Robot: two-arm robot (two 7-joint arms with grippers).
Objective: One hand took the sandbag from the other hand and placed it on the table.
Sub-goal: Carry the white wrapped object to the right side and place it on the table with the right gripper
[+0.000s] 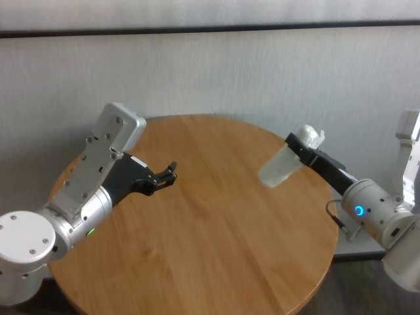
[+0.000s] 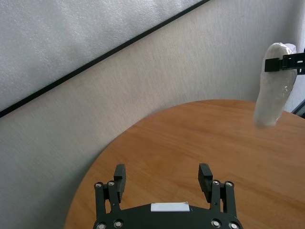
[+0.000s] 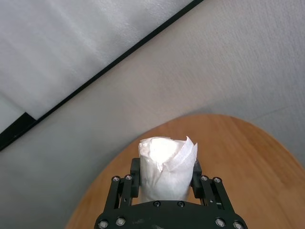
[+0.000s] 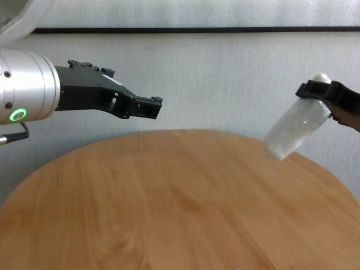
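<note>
Right gripper (image 1: 300, 148) clamped on sandbag (image 1: 283, 164), long axis tilted, free end down toward table (image 1: 216, 230); left gripper (image 1: 172, 172) apart

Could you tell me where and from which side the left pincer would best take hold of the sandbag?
Probably the free lower half of the sandbag, approached from the robot's left. The right pincer clamps its upper end, leaving that half hanging tilted above the table, toward the open left pincer.

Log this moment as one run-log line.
right gripper: shut on sandbag, held in the air above table | left gripper: jaws open, empty, above table's left side | sandbag: not yet on table
</note>
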